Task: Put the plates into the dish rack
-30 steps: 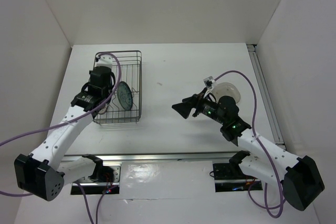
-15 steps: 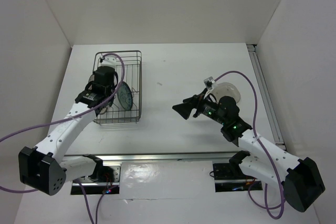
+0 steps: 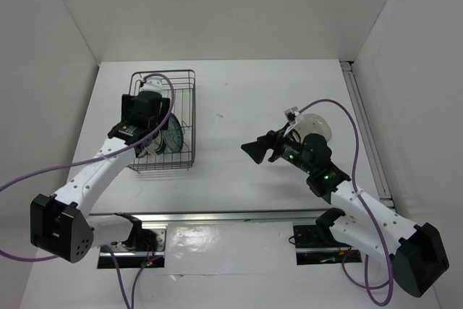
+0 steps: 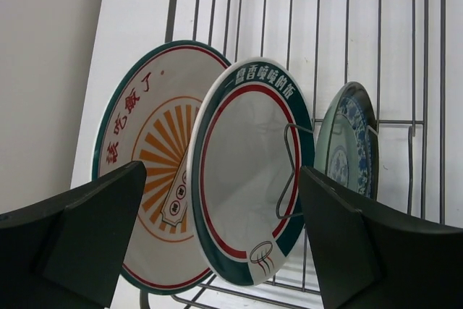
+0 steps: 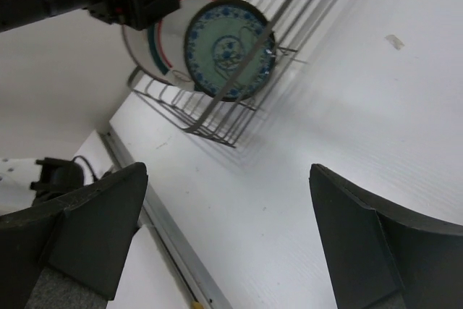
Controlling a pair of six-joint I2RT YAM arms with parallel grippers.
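Observation:
The dish rack (image 3: 194, 106), a dark wire basket, stands at the table's left. Three plates stand upright in it: the orange sunburst plate (image 4: 148, 179), the white plate with ringed rim (image 4: 249, 171) and the teal-blue plate (image 4: 347, 146), which also shows from above (image 3: 173, 134). My left gripper (image 4: 221, 171) hovers open over the rack, its fingers either side of the ringed plate without touching it. A greyish plate (image 3: 323, 122) lies flat at the right, partly hidden behind my right arm. My right gripper (image 3: 249, 151) is open and empty above bare table, pointing towards the rack (image 5: 217, 124).
A metal rail (image 3: 239, 215) runs along the near table edge, and another rail (image 3: 362, 121) along the right side. White walls close in the table on three sides. Purple cables loop off both arms.
My left gripper has opened and let go of the ringed plate, which now stands in the rack. The left wrist has shifted slightly along the rack. The right arm has barely moved.

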